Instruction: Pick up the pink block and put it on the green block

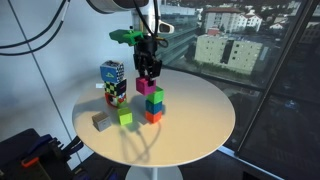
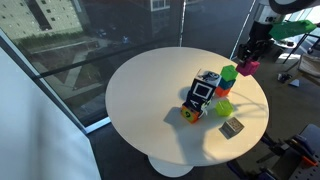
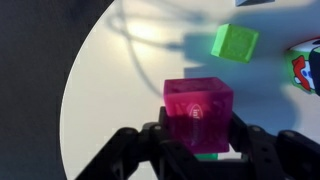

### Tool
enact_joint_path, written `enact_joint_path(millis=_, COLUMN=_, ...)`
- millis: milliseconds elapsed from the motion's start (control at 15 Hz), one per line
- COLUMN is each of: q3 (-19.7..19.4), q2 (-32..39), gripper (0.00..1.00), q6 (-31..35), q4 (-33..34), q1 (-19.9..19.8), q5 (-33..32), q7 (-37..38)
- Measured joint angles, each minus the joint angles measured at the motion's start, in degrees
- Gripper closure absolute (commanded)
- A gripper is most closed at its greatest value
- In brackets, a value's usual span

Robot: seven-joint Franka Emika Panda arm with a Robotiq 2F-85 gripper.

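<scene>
My gripper [image 3: 200, 142] is shut on the pink block [image 3: 198, 108], one finger on each side. In an exterior view the gripper [image 1: 148, 70] holds the pink block [image 1: 146, 87] close above the green block [image 1: 155, 101], a little off to one side. The green block sits on top of a blue cube [image 1: 154, 116]. In the wrist view a strip of the green block [image 3: 205, 156] shows under the pink one. I cannot tell whether they touch. The gripper [image 2: 250, 52] and pink block [image 2: 248, 68] also show in the other exterior view.
Everything stands on a round white table [image 1: 200, 140]. A lime cube [image 1: 125, 117] [image 3: 234, 42] lies near the stack, with a grey block [image 1: 101, 121] beyond it. A multicoloured toy block [image 1: 113, 78] stands on other pieces at the side.
</scene>
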Motion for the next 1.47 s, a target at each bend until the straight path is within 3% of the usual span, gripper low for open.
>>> enact_joint_path(millis=1467, q3=0.07, q2=5.96, gripper=0.70, q6=0.03, q4=9.07, q1=0.89, q5=0.00, q7=4.35)
